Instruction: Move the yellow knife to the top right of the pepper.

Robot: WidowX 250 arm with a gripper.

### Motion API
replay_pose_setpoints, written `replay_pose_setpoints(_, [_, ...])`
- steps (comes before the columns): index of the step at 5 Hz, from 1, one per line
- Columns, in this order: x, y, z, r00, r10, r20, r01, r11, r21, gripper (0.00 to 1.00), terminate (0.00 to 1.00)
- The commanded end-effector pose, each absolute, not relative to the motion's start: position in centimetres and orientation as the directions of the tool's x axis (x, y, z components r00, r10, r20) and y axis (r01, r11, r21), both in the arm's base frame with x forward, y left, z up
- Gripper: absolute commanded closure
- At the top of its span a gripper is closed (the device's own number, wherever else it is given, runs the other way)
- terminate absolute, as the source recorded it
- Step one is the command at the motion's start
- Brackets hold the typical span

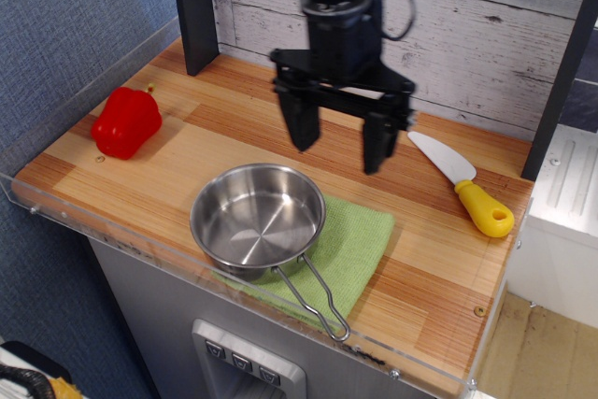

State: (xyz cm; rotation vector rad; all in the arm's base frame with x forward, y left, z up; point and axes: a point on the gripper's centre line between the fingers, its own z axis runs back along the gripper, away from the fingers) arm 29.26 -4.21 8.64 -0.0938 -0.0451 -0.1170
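**Q:** What lies furthest to the left of the gripper (340, 149)?

**A:** The pepper (126, 121), glossy red, rests on the wooden table (234, 142) well to the left of the gripper and near the table's left edge. Its small stem nub points up and away from the viewer.

**Q:** What lies in front of the gripper?

**A:** A steel pan (258, 220) sits in front of the gripper and slightly to its left, with its empty bowl facing up. Its right side rests on a green cloth (355, 245), and its wire handle runs toward the table's front edge across that cloth. The cloth lies flat, in front of the gripper's right finger.

**Q:** How does the gripper stand?

**A:** It hangs from the dark arm with both black fingers (303, 123) pointing down and a wide gap between them; nothing is held. The fingertips appear to hover above the wood, behind the pan.

**Q:** Where is the yellow knife (464, 185)?

**A:** It lies flat on the table to the right of the gripper, apart from the right finger. The pale blade points back and left, toward the gripper; the chunky yellow handle points forward and right, toward the table's right edge. Knife and pepper are on opposite sides of the gripper, well apart
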Motion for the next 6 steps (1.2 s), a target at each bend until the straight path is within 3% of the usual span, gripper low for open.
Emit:
replay_pose_setpoints(1, [30.3, -9.0, 9.1, 0.99, -0.105, 0.094, 0.112, 0.992, -0.065, 0.0, 0.0])
replay_pose_setpoints(3, [33.4, -11.7, 7.8, 0.991, -0.09, 0.097, 0.095, 0.994, -0.049, 0.0, 0.0])
replay_pose_setpoints(6, [36.8, -11.5, 4.4, 0.998, -0.015, 0.057, 0.015, 1.0, -0.004, 0.0, 0.0])
